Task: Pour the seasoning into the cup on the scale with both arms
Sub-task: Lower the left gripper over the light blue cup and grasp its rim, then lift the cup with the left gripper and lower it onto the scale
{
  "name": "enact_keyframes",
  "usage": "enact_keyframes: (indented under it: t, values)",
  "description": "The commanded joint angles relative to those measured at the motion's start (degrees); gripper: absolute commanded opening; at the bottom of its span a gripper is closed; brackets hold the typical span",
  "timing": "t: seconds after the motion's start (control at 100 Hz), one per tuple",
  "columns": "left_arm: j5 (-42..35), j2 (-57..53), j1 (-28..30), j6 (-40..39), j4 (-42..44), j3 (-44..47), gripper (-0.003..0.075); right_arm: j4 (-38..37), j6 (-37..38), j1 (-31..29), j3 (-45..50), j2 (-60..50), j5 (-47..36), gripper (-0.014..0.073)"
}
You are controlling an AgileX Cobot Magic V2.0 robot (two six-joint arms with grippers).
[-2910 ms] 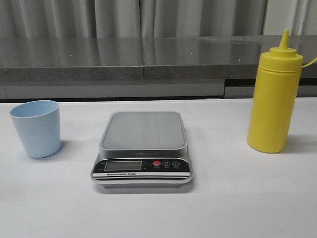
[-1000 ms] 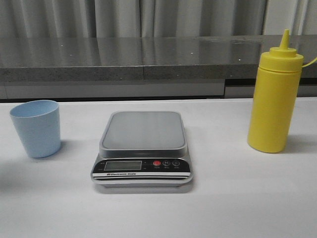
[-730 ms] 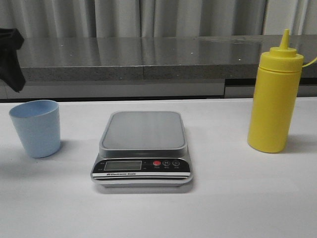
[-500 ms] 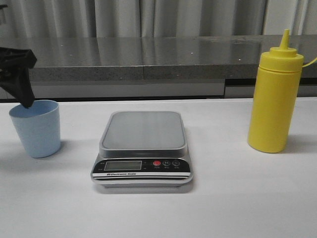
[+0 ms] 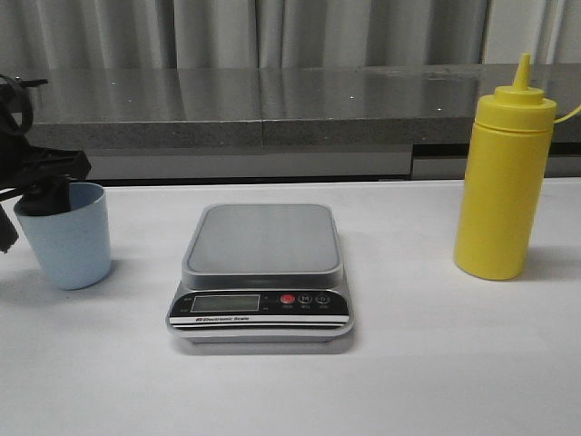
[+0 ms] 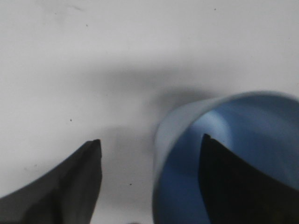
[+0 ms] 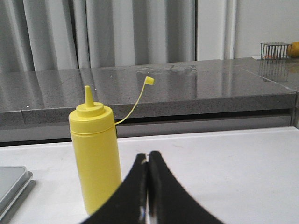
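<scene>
While one finger dips inside the cup (image 6: 233,140) — left gripper (image 6: 149,149) straddles its rim.

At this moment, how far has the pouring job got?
Nothing is finished: the scale platform is bare. In hand: the left gripper is open astride the cup wall, one finger inside, cup on the table. Left: cup onto scale, then the shut right gripper takes the upright seasoning and pours.
</scene>
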Motion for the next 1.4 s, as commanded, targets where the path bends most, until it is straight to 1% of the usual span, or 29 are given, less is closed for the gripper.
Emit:
enact_keyframes:
  t: [0.0, 0.02, 0.03, 0.04, 0.07, 0.09, 0.1, 0.15, 0.16, 0.19, 0.21, 0.34, 0.41, 0.54, 0.66, 0.71, 0.8, 0.94, 1.13, 1.21, 1.39]
  values:
    - [-1.79, -2.64, -0.42, 0.14, -0.93, -1.6, 0.0267, -0.67, -0.08, -0.26, -1.1, -1.25, -4.37, -0.0061]
    - [-1.79, -2.64, -0.42, 0.14, -0.93, -1.6, 0.0246, -0.67, -0.08, -0.26, -1.1, -1.25, -4.37, -0.0061]
    - [-1.79, -2.64, -0.42, 0.14, -0.93, -1.6, 0.0214, -0.67, -0.08, -0.26, -1.1, -1.25, -4.37, -0.0061]
    - [-1.79, -2.64, -0.42, 0.14, -0.93, -1.6, 0.0214, -0.67, -0.08, -0.26, -1.1, -1.25, -4.37, -0.0061]
    - [-1.79, -2.64, -0.42, 0.14, -0.93, -1.6, 0.0159, -0.67, -0.08, -0.26, -1.1, -1.25, -4.37, -0.0061]
    - [-1.79, -2.64, -0.42, 0.14, -0.93, -1.6, 0.0137, -0.67, -0.08, -0.26, -1.1, -1.25, -4.37, -0.0061]
    - [-1.79, -2.64, -0.42, 0.14, -0.93, -1.6, 0.0106, -0.67, -0.08, -0.26, -1.1, -1.25, -4.37, -0.0061]
    - [-1.79, -2.64, -0.42, 0.14, -0.93, -1.6, 0.0036, -0.67, -0.08, -0.26, -1.1, -1.25, -4.37, -0.0061]
    - [-1.79, -2.64, -0.42, 0.14, -0.93, -1.6, 0.0036, -0.67, -0.08, -0.26, -1.1, -1.25, -4.37, -0.0061]
    - [-1.79, -2.64, -0.42, 0.14, -0.93, -1.6, -0.0009, -0.67, -0.08, -0.26, -1.1, -1.25, -4.37, -0.0061]
    - [-1.79, -2.64, -0.42, 0.14, -0.93, -1.6, -0.002, -0.67, -0.08, -0.26, -1.1, -1.25, -4.37, -0.0061]
    - [-1.91, -2.64, -0.42, 0.14, -0.93, -1.83, -0.002, -0.67, -0.08, -0.26, -1.1, -1.25, -4.37, -0.0061]
    - [-0.49, -2.64, -0.42, 0.55, -0.93, -3.07, -0.002, -0.67, -0.08, -0.26, -1.1, -1.25, -4.37, -0.0061]
    - [2.27, -3.91, -1.05, 1.52, -0.93, -7.69, -0.002, -0.67, -0.08, -0.26, -1.1, -1.25, -4.37, -0.0061]
    - [3.78, -5.26, -2.93, 1.52, -0.93, -12.78, -0.002, -0.67, -0.08, -0.26, -1.1, -1.25, -4.37, -0.0061]
    - [4.98, -5.36, -4.35, 2.06, -0.93, -15.13, -0.002, -0.67, -0.08, -0.26, -1.1, -1.25, -4.37, -0.0061]
    - [7.21, -4.98, -7.18, 5.77, -0.93, -18.63, -0.002, -0.67, -0.08, -0.26, -1.1, -1.25, -4.37, -0.0061]
    - [7.19, -4.37, -12.22, 6.14, 0.02, -21.52, -0.002, -0.67, -0.08, -0.26, -1.1, -1.25, -4.37, -0.0061]
    - [7.25, -2.43, -17.94, 6.17, 0.12, -22.79, -0.002, -0.67, -0.08, -0.26, -1.1, -1.25, -4.37, -0.0061]
    - [6.98, -1.28, -20.07, 7.97, 0.14, -22.79, -0.002, -0.67, -0.08, -0.26, -1.1, -1.25, -4.37, -0.0061]
    - [5.36, 1.25, -22.8, 8.54, 0.14, -22.88, -0.002, -0.67, -0.08, -0.26, -1.1, -1.25, -4.37, -0.0061]
